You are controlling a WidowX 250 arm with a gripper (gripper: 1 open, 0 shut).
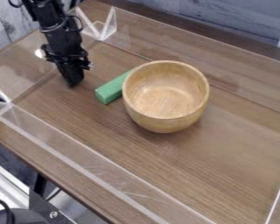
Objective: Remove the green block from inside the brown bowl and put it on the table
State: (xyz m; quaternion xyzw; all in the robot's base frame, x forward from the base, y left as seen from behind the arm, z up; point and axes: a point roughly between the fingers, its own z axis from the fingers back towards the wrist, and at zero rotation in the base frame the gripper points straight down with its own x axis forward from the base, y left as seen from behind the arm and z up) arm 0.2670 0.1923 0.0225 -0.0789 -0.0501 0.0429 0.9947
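Nearest the camera is the clear acrylic wall [60, 153] along the front edge, and behind it bare tabletop [189, 166] with nothing lying on it; next comes the bowl [167, 94], upright, its hollow open to view and empty as far as I can see; the block [111, 87] lies flat on the tabletop just beside the bowl's left wall, either touching it or a hair off, I cannot tell which, its long axis slanting from near-left to far-right, so the far end tucks in toward the bowl's rim; further back and to the left are my fingers [73, 80], pointing almost straight down, tips low over the wood or on it, pressed together with nothing between them; from where I stand the block lies to the right in the picture and a touch nearer the camera, close by but clearly apart from me, with a strip of bare wood between us; there is only this one arm, so it is mine to reach; by my reckoning the block is already out of the bowl and resting where it should, so the job looks done, and any further move would need me to open up and line across that slanting axis
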